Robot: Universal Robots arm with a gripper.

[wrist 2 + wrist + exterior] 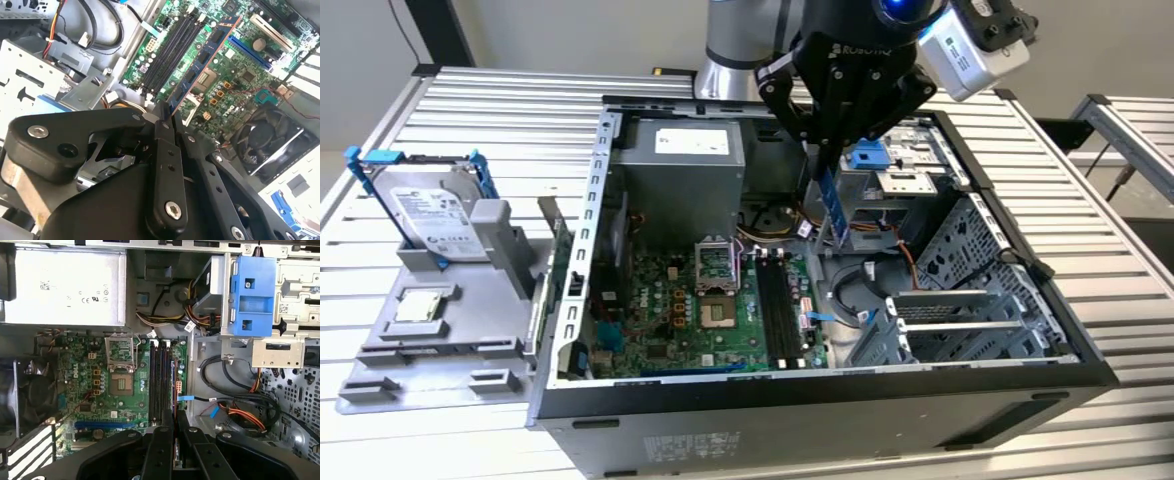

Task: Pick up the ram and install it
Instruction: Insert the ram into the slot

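Pinching the ram (202,60) in my jaws, pickup done; empty memory slots (160,385) beneath them, seating not yet done.

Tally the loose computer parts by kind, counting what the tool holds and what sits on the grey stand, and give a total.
Ram: 1, gripped by the tool
Hard drive: 1
Processor chip: 1
Total: 3

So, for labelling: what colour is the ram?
The ram is dark blue; it shows best in the second wrist view.
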